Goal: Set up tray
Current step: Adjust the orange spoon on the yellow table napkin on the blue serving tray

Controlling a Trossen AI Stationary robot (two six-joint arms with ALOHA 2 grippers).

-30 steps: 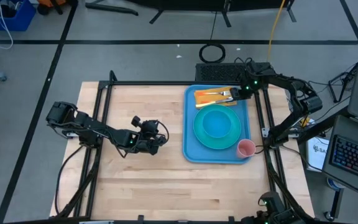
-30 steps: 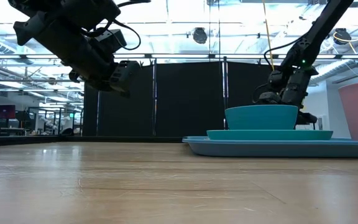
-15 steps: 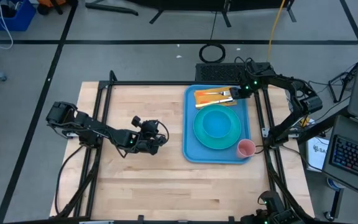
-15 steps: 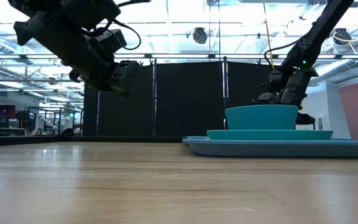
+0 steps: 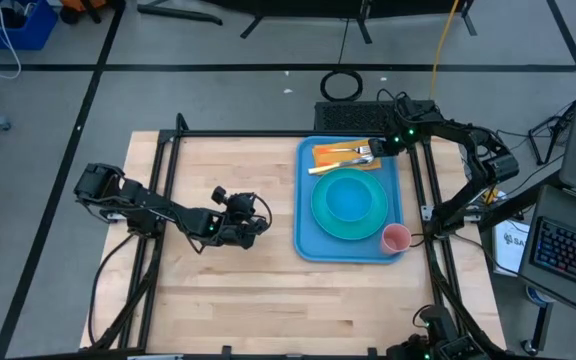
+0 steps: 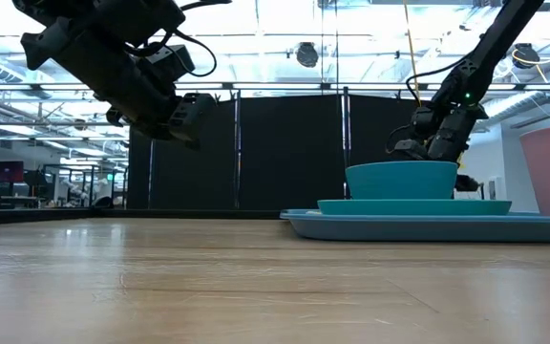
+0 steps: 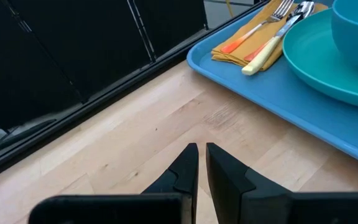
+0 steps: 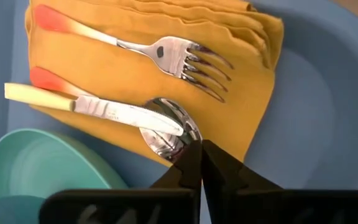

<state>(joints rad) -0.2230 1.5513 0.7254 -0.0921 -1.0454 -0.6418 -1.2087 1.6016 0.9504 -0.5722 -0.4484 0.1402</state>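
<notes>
The blue tray lies on the right half of the table. It carries a turquoise plate with a turquoise bowl on it, a pink cup at its near right corner, and a folded yellow-orange napkin at its far end. A fork, a knife and a spoon lie on the napkin. My right gripper is shut, its tips at the spoon's bowl. My left gripper hangs shut above the table's middle, holding nothing. My right gripper's shut fingertips stand at the edge of the spoon's bowl, coming from above. Whether they touch it I cannot tell.
Bare wood spreads left of the tray and along the near edge. A black frame rail runs along the table's far side, and another runs down the right side close to the tray.
My right gripper has shifted slightly sideways above the napkin end of the tray.
</notes>
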